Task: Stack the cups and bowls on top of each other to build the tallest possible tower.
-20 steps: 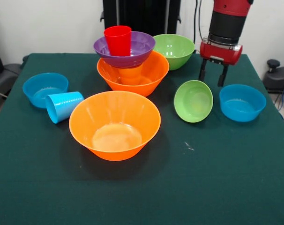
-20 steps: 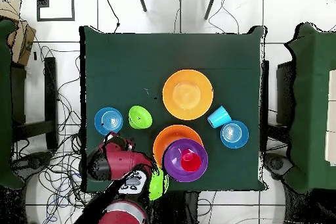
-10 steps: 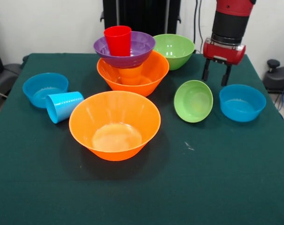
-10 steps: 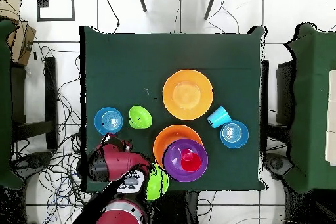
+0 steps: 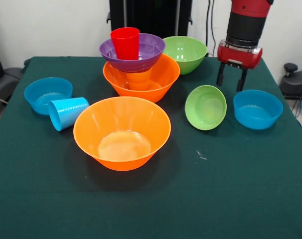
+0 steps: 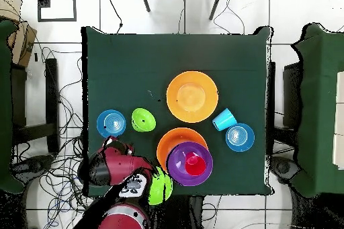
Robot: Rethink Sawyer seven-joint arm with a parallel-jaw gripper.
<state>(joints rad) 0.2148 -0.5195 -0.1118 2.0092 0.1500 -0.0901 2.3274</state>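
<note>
- Nearest us, in the lower middle of the front view, sits a big orange bowl. It is empty and upright on the green table.
- At its left a light blue cup lies on its side. It touches a small blue bowl behind it.
- To the right are a small green bowl, tipped toward us, and another small blue bowl. They are near each other but not touching.
- The claw hangs open and empty in the upper right, above the gap between those two bowls and a bit behind it.
- I think the next job is to grab the blue bowl on the right. One finger should go inside the rim and one outside. Squeeze gently, because the bowl looks slippery.
- Farther back, in the upper middle, is the tower. It has an orange bowl, an orange cup, a purple bowl and a red cup on top.
- The top cup is thin, so a bowl must land right in the middle and flat.
- A big green bowl waits behind the tower, at its right.
</note>
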